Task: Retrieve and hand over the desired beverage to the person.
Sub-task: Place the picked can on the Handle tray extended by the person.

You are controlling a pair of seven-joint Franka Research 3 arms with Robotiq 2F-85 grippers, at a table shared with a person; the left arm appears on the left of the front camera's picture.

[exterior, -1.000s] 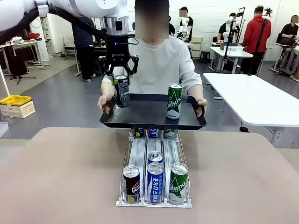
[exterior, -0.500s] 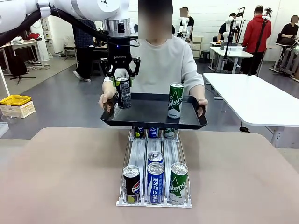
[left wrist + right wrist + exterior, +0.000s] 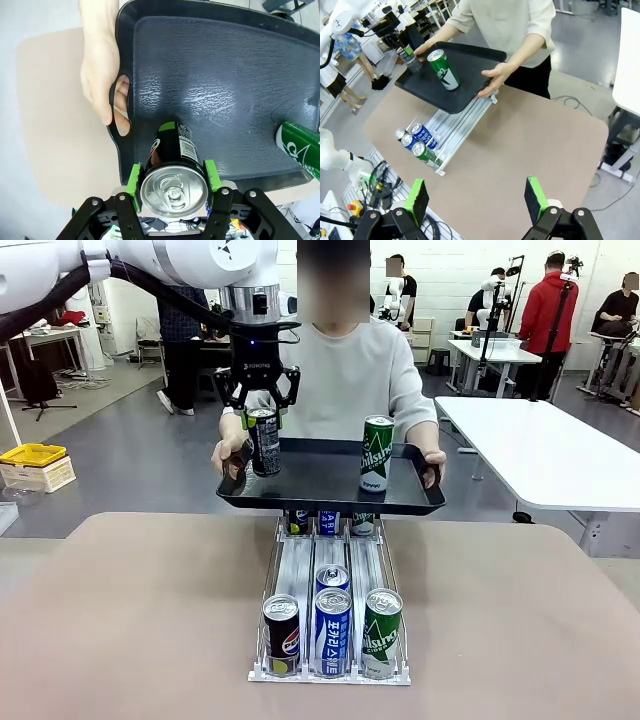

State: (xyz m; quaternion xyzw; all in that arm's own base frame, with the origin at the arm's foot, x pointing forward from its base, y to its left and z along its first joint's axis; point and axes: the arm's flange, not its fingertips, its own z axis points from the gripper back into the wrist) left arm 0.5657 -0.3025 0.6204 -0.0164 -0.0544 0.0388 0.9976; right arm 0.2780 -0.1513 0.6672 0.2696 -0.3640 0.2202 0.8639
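Near the front edge of the brown table (image 3: 130, 620) a rack (image 3: 331, 672) holds three cans (image 3: 332, 630) in front, one behind, three more under the black tray (image 3: 330, 495). The person (image 3: 350, 370) holds the tray; one can stands on it: green can (image 3: 375, 454) at 3 o'clock; just above the tray, black can (image 3: 264, 441) at 9 o'clock, clamped by the left gripper (image 3: 173, 176). Right gripper (image 3: 477, 199) fingers apart. Grey floor, white tables at 2 o'clock

Front view: fixed, low at the robot's side, facing across the surface (image 3: 150, 620) toward the person (image 3: 350, 380). Left wrist view: close, looking down onto the tray (image 3: 220, 100). Right wrist view: high, distant, overlooking the same tray (image 3: 465, 65) and surface (image 3: 530, 145).
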